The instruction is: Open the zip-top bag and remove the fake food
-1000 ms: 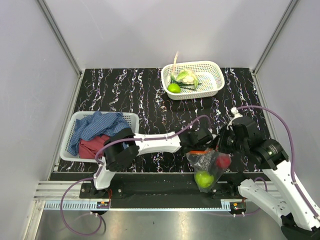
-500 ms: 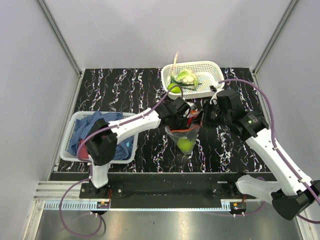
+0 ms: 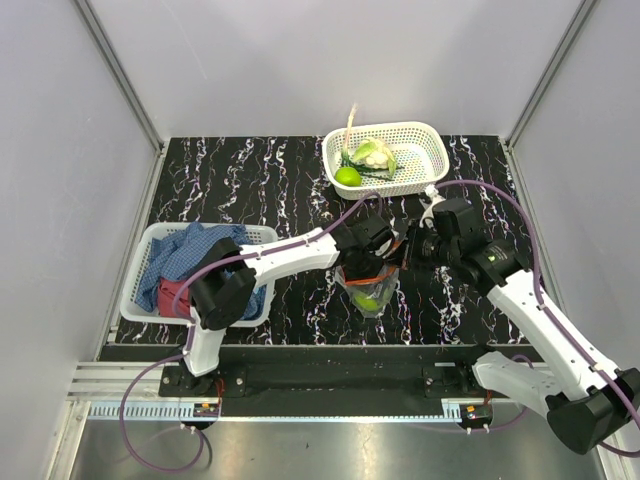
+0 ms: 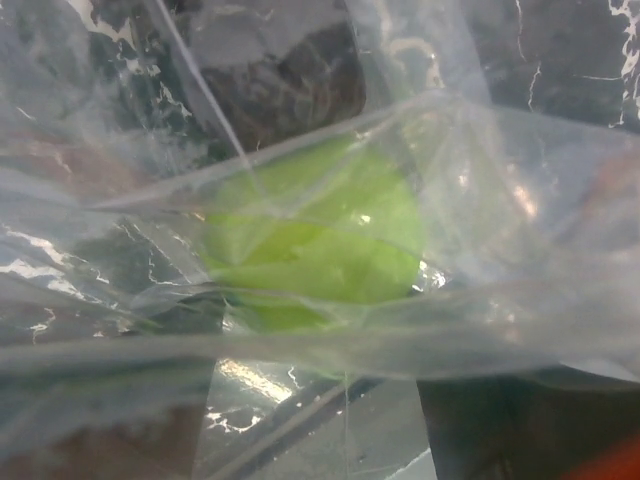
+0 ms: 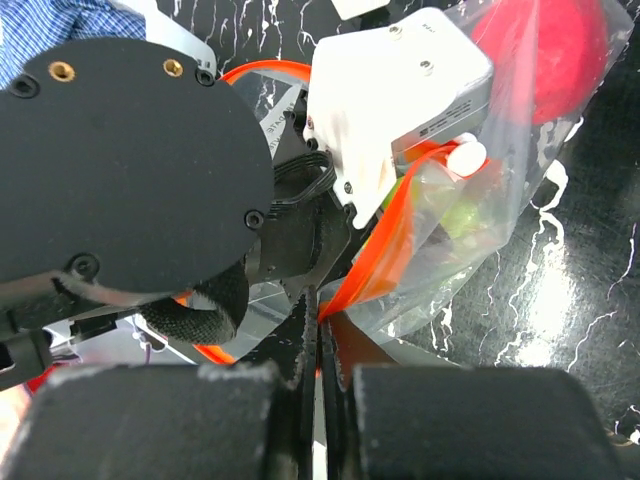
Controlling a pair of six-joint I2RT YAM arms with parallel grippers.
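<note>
The clear zip-top bag (image 3: 368,290) hangs over the middle of the table, its orange-red zip strip (image 5: 392,248) spread apart. My right gripper (image 5: 322,316) is shut on one side of that strip, to the right of the bag (image 3: 408,250). My left gripper (image 3: 364,262) pokes down into the bag's mouth, with its fingers hidden by plastic. Fake food lies inside: a lime-green round fruit (image 4: 310,240) at the bottom and a red piece (image 5: 550,50) higher up. In the left wrist view crinkled plastic and the fruit show.
A white basket (image 3: 425,135) at the back holds a lime-green fruit (image 3: 347,176) and a pale cabbage-like piece (image 3: 372,154). Another white basket (image 3: 150,235) at the left holds blue and red cloths (image 3: 195,262). Grey walls close in the table.
Both arms carried the bag from the near edge out over the middle of the table. The left gripper stays at about the same height in the bag's mouth.
</note>
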